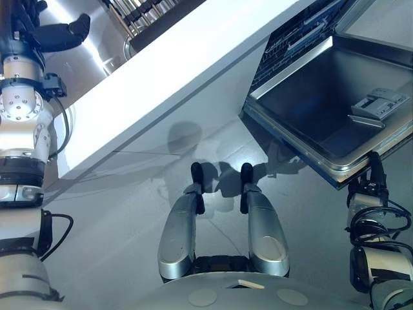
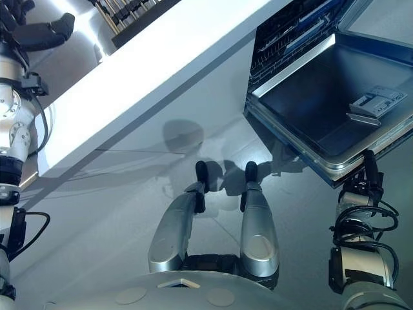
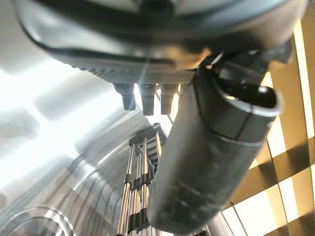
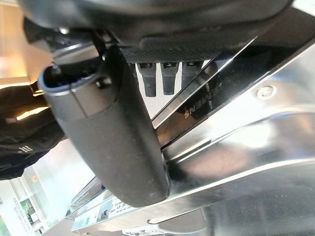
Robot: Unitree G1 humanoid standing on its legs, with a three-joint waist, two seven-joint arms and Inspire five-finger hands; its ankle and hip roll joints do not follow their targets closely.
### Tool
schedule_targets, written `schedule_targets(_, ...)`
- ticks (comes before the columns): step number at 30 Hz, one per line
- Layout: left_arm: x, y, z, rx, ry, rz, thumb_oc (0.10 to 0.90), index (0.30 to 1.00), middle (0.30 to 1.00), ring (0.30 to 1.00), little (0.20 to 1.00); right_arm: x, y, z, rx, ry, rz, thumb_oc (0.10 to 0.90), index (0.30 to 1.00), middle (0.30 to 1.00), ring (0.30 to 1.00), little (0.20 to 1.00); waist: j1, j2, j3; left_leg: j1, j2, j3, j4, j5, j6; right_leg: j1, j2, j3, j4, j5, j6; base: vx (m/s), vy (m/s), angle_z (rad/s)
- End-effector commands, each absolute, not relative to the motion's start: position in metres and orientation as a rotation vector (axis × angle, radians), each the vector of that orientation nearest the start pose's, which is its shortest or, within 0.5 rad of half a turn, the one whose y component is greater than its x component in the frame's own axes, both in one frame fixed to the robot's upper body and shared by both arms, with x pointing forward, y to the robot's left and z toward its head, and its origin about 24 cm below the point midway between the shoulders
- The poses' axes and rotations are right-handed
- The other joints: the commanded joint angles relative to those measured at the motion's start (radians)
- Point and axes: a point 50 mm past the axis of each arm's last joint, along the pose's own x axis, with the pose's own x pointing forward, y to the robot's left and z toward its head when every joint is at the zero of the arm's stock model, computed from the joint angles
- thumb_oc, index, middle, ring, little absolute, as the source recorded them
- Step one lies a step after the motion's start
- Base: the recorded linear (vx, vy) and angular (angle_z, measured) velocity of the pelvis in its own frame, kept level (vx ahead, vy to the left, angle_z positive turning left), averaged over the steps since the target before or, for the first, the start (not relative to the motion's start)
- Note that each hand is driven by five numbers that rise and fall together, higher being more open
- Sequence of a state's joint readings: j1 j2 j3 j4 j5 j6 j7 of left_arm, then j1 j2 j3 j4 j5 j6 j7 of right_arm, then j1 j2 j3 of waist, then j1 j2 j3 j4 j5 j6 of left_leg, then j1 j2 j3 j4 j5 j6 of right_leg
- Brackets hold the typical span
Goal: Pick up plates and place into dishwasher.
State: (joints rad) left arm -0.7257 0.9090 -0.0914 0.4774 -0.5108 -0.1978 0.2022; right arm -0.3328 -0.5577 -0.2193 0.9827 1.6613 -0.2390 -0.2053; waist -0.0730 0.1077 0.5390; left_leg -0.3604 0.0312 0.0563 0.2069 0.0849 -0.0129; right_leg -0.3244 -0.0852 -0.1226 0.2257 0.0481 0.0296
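The dishwasher's door (image 1: 316,103) hangs open at the right, its steel inner face up, with the wire rack (image 1: 293,35) behind it. My right hand (image 1: 375,173) is below the door's front edge with straight fingers (image 4: 153,78) reaching up to that edge (image 4: 206,98); it holds nothing. My left hand (image 1: 40,33) is raised at the far left over the shiny steel sink area (image 1: 84,61), thumb (image 3: 211,157) stuck out, fingers (image 3: 145,101) relaxed and empty. A dish rack of metal rods (image 3: 140,187) stands past the left hand.
A long white counter (image 1: 193,58) runs slantwise between the sink and the dishwasher. The detergent dispenser (image 1: 379,104) sits on the door's inner face. A person's dark clothing (image 4: 19,132) shows beside the right hand. Grey floor (image 1: 116,213) lies in front of the counter.
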Motion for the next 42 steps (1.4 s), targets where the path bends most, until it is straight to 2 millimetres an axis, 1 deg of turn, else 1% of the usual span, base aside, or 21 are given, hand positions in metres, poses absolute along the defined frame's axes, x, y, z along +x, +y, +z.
schedule_targets(1, 0.326, 0.307, 0.273, 0.284, -0.643, 0.364, 0.800, 0.900, 0.900, 0.900, 0.900, 0.317, -0.311, 0.049, 1.311, -0.191, -0.446, 0.800, 0.900, 0.900, 0.900, 0.900, 0.029, -0.005, -0.019, 0.030, -0.078, 0.036, 0.072, -0.137, 0.032, -0.006, 0.025, -0.002, 0.144, -0.128, 0.006, 0.02, 0.101, 0.02)
schedule_targets(2, 0.323, 0.306, 0.268, 0.286, -0.644, 0.361, 0.800, 0.900, 0.900, 0.900, 0.900, 0.330, -0.276, 0.075, 1.303, -0.317, -0.132, 0.800, 0.900, 0.900, 0.900, 0.900, 0.034, -0.009, -0.019, 0.034, -0.083, 0.035, 0.076, -0.147, 0.037, -0.003, 0.023, 0.004, 0.140, -0.131, 0.007, 0.03, 0.116, -0.06)
schedule_targets(3, 0.321, 0.309, 0.262, 0.284, -0.641, 0.369, 0.800, 0.900, 0.900, 0.900, 0.900, 0.331, -0.246, 0.091, 1.292, -0.374, 0.078, 0.800, 0.900, 0.900, 0.900, 0.900, 0.031, -0.013, -0.019, 0.036, -0.084, 0.039, 0.075, -0.145, 0.040, -0.004, 0.021, 0.009, 0.129, -0.121, 0.010, 0.03, 0.117, -0.12)
schedule_targets(4, 0.319, 0.312, 0.259, 0.282, -0.641, 0.377, 0.800, 0.900, 0.900, 0.900, 0.900, 0.329, -0.233, 0.097, 1.274, -0.402, 0.163, 0.800, 0.900, 0.900, 0.900, 0.900, 0.028, -0.016, -0.019, 0.034, -0.084, 0.043, 0.072, -0.136, 0.041, -0.008, 0.020, 0.010, 0.119, -0.106, 0.013, 0.01, 0.114, -0.24)
schedule_targets(5, 0.317, 0.318, 0.255, 0.282, -0.635, 0.391, 0.800, 0.900, 0.900, 0.900, 0.900, 0.323, -0.206, 0.108, 1.214, -0.438, 0.390, 0.800, 0.900, 0.900, 0.900, 0.900, 0.020, -0.023, -0.019, 0.044, -0.085, 0.053, 0.069, -0.137, 0.042, -0.002, 0.016, 0.015, 0.102, -0.096, 0.021, 0.03, 0.104, -0.28)
schedule_targets(6, 0.317, 0.320, 0.253, 0.281, -0.630, 0.398, 0.800, 0.900, 0.900, 0.900, 0.900, 0.320, -0.194, 0.117, 1.197, -0.463, 0.493, 0.800, 0.900, 0.900, 0.900, 0.900, 0.016, -0.028, -0.019, 0.057, -0.085, 0.057, 0.067, -0.146, 0.041, 0.008, 0.015, 0.017, 0.095, -0.100, 0.026, 0.03, 0.104, -0.35)
schedule_targets(7, 0.317, 0.322, 0.253, 0.280, -0.628, 0.403, 0.800, 0.900, 0.900, 0.900, 0.900, 0.319, -0.188, 0.126, 1.184, -0.482, 0.555, 0.800, 0.900, 0.900, 0.900, 0.900, 0.014, -0.030, -0.019, 0.060, -0.084, 0.061, 0.061, -0.138, 0.041, 0.010, 0.015, 0.018, 0.083, -0.089, 0.027, 0.06, 0.100, -0.32)
schedule_targets(9, 0.317, 0.330, 0.247, 0.276, -0.617, 0.416, 0.800, 0.900, 0.900, 0.900, 0.900, 0.312, -0.169, 0.161, 1.101, -0.573, 0.813, 0.800, 0.900, 0.900, 0.900, 0.900, 0.008, -0.037, -0.019, 0.091, -0.086, 0.070, 0.054, -0.150, 0.038, 0.037, 0.018, 0.027, 0.065, -0.093, 0.033, 0.05, 0.108, -0.36)
schedule_targets(13, 0.316, 0.334, 0.241, 0.268, -0.609, 0.419, 0.800, 0.900, 0.900, 0.900, 0.900, 0.294, -0.141, 0.217, 0.939, -0.715, 1.085, 0.800, 0.900, 0.900, 0.900, 0.900, -0.001, -0.044, -0.019, 0.132, -0.088, 0.079, 0.050, -0.158, 0.037, 0.073, 0.019, 0.038, 0.046, -0.091, 0.035, 0.03, 0.091, -0.18)
schedule_targets(14, 0.316, 0.334, 0.242, 0.267, -0.610, 0.420, 0.800, 0.900, 0.900, 0.900, 0.900, 0.292, -0.140, 0.220, 0.932, -0.725, 1.099, 0.800, 0.900, 0.900, 0.900, 0.900, -0.001, -0.045, -0.019, 0.132, -0.088, 0.080, 0.047, -0.152, 0.037, 0.073, 0.020, 0.039, 0.041, -0.084, 0.034, 0.07, 0.113, -0.14)
schedule_targets(16, 0.317, 0.337, 0.238, 0.260, -0.592, 0.419, 0.800, 0.900, 0.900, 0.900, 0.900, 0.281, -0.128, 0.240, 0.843, -0.775, 1.178, 0.800, 0.900, 0.900, 0.900, 0.900, -0.009, -0.048, -0.039, 0.159, -0.088, 0.086, 0.043, -0.165, 0.037, 0.095, 0.020, 0.045, 0.034, -0.091, 0.035, 0.09, 0.110, -0.08)
schedule_targets(19, 0.315, 0.342, 0.231, 0.252, -0.570, 0.414, 0.800, 0.900, 0.900, 0.900, 0.900, 0.278, -0.129, 0.246, 0.803, -0.783, 1.150, 0.800, 0.900, 0.900, 0.900, 0.900, -0.013, -0.054, -0.069, 0.185, -0.087, 0.092, 0.034, -0.165, 0.039, 0.117, 0.019, 0.048, 0.022, -0.087, 0.035, 0.10, 0.073, 0.13)
schedule_targets(22, 0.313, 0.346, 0.223, 0.244, -0.544, 0.415, 0.800, 0.900, 0.900, 0.900, 0.900, 0.285, -0.141, 0.238, 0.799, -0.743, 0.989, 0.800, 0.900, 0.900, 0.900, 0.900, -0.018, -0.059, -0.099, 0.219, -0.087, 0.097, 0.022, -0.170, 0.041, 0.147, 0.019, 0.046, 0.012, -0.089, 0.038, 0.11, 0.057, 0.19)
schedule_targets(25, 0.309, 0.352, 0.213, 0.233, -0.519, 0.421, 0.800, 0.900, 0.900, 0.900, 0.900, 0.297, -0.163, 0.216, 0.780, -0.662, 0.723, 0.800, 0.900, 0.900, 0.900, 0.900, -0.022, -0.064, -0.128, 0.254, -0.088, 0.104, -0.001, -0.172, 0.042, 0.176, 0.021, 0.043, -0.006, -0.090, 0.041, 0.09, 0.050, 0.22)
schedule_targets(26, 0.308, 0.352, 0.212, 0.232, -0.517, 0.421, 0.800, 0.900, 0.900, 0.900, 0.900, 0.297, -0.164, 0.214, 0.779, -0.659, 0.706, 0.800, 0.900, 0.900, 0.900, 0.900, -0.022, -0.065, -0.131, 0.257, -0.088, 0.105, -0.004, -0.171, 0.043, 0.179, 0.021, 0.043, -0.009, -0.089, 0.042, 0.10, 0.051, 0.06)
schedule_targets(27, 0.303, 0.355, 0.204, 0.228, -0.502, 0.424, 0.800, 0.900, 0.900, 0.900, 0.900, 0.300, -0.182, 0.194, 0.786, -0.610, 0.545, 0.800, 0.900, 0.900, 0.900, 0.900, -0.024, -0.066, -0.148, 0.277, -0.089, 0.108, -0.022, -0.170, 0.044, 0.193, 0.023, 0.041, -0.020, -0.088, 0.045, 0.07, 0.035, 0.00)
schedule_targets(28, 0.302, 0.356, 0.202, 0.225, -0.499, 0.425, 0.800, 0.900, 0.900, 0.900, 0.900, 0.300, -0.186, 0.189, 0.787, -0.594, 0.514, 0.800, 0.900, 0.900, 0.900, 0.900, -0.025, -0.066, -0.151, 0.282, -0.089, 0.110, -0.026, -0.169, 0.044, 0.197, 0.024, 0.041, -0.022, -0.088, 0.046, 0.10, 0.055, -0.01)
schedule_targets(29, 0.296, 0.357, 0.194, 0.214, -0.488, 0.429, 0.800, 0.900, 0.900, 0.900, 0.900, 0.299, -0.207, 0.166, 0.769, -0.553, 0.363, 0.800, 0.900, 0.900, 0.900, 0.900, -0.027, -0.068, -0.167, 0.301, -0.090, 0.113, -0.048, -0.166, 0.045, 0.209, 0.028, 0.040, -0.034, -0.087, 0.049, 0.06, 0.036, -0.05)
schedule_targets(31, 0.288, 0.356, 0.181, 0.202, -0.473, 0.433, 0.800, 0.900, 0.900, 0.900, 0.900, 0.290, -0.227, 0.137, 0.762, -0.496, 0.213, 0.800, 0.900, 0.900, 0.900, 0.900, -0.029, -0.070, -0.187, 0.323, -0.090, 0.118, -0.072, -0.161, 0.048, 0.220, 0.034, 0.040, -0.040, -0.087, 0.053, 0.06, 0.034, -0.08)
schedule_targets(35, 0.275, 0.350, 0.164, 0.174, -0.451, 0.447, 0.800, 0.900, 0.900, 0.900, 0.900, 0.267, -0.257, 0.091, 0.714, -0.418, -0.042, 0.800, 0.900, 0.900, 0.900, 0.900, -0.036, -0.073, -0.226, 0.363, -0.091, 0.120, -0.119, -0.152, 0.055, 0.240, 0.047, 0.039, -0.046, -0.092, 0.057, 0.02, 0.002, -0.06)
schedule_targets(42, 0.270, 0.348, 0.149, 0.087, -0.404, 0.463, 0.800, 0.900, 0.900, 0.900, 0.900, 0.235, -0.287, 0.047, 0.399, -0.298, -0.409, 0.800, 0.900, 0.900, 0.900, 0.900, -0.049, -0.080, -0.293, 0.422, -0.085, 0.117, -0.172, -0.144, 0.056, 0.284, 0.063, 0.028, -0.063, -0.096, 0.056, -0.01, -0.040, -0.10)
